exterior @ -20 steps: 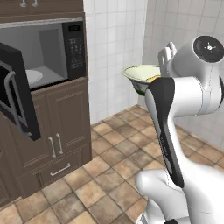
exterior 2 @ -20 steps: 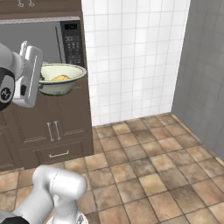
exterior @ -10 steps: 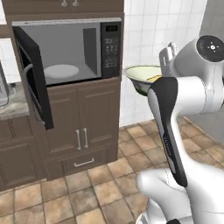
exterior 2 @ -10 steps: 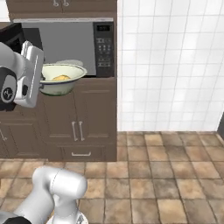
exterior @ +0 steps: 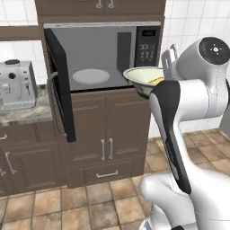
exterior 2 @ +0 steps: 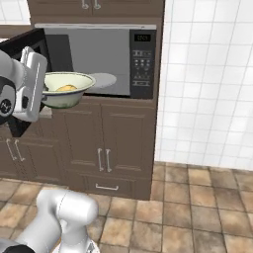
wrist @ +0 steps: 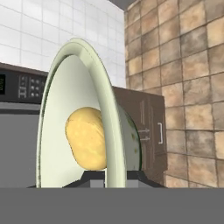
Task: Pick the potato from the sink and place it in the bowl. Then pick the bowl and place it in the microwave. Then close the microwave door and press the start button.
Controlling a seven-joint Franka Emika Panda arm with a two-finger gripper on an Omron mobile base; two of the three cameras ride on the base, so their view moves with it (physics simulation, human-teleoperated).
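So the base swung round to face the microwave square-on now. Gripper is clamped on the rim of the bowl, potato inside. Beyond it the microwave door hangs open, so loading's next I reckon.

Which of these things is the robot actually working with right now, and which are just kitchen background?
In use:
bowl, held by the end effector
potato inside it
microwave, its door open

Background:
coffee machine
wooden cabinets
white microwave plate
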